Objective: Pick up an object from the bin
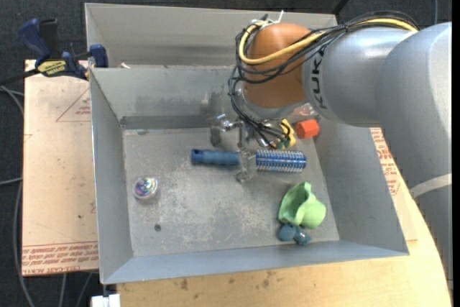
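My gripper (234, 149) hangs low in the middle of the bin under the arm's orange cover. Its two metal fingers stand apart, one (220, 131) toward the back and one (246, 167) toward the front. It is open. A blue hairbrush (214, 157) lies flat across the gap between them, handle pointing left and bristled head (282, 162) to the right. The front finger stands at the brush's neck. An orange block (307, 129) and a small yellow thing (288, 130) lie just right of the gripper, partly hidden by the cover.
A green cup-like toy (302, 206) lies near the front right corner with a small blue-grey thing (295, 234) in front of it. A small clear, purplish ball (145, 188) sits at the left. The arm reaches in over the bin's right side.
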`<state>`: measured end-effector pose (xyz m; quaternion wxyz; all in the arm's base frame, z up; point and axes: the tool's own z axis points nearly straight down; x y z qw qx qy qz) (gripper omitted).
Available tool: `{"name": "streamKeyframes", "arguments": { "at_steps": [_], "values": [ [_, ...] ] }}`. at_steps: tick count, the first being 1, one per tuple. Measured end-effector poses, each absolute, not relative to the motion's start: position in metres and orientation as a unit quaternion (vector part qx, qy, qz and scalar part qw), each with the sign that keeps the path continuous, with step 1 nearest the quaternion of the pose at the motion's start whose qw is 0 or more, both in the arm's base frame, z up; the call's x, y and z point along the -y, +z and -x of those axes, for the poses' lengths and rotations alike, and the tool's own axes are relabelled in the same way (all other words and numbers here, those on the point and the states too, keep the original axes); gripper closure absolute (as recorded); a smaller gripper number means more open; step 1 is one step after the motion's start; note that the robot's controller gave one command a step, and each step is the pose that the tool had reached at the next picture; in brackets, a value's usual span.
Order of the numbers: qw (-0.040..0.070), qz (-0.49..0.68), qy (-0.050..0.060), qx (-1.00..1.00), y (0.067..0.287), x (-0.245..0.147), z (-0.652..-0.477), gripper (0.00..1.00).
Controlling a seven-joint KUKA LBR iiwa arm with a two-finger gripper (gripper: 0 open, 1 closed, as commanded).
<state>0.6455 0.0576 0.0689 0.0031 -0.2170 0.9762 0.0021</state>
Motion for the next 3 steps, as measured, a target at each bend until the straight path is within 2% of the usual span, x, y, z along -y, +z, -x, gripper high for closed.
{"name": "streamKeyframes", "arguments": {
  "at_steps": [1,2,3],
  "values": [
    [0.003,0.217,0.002,-0.976,0.069,-0.058,-0.646,1.0],
    [0.003,0.216,0.001,-0.976,0.108,-0.058,-0.647,1.0],
    [0.001,0.215,0.001,-0.977,0.113,-0.058,-0.647,1.0]
  ]
}}
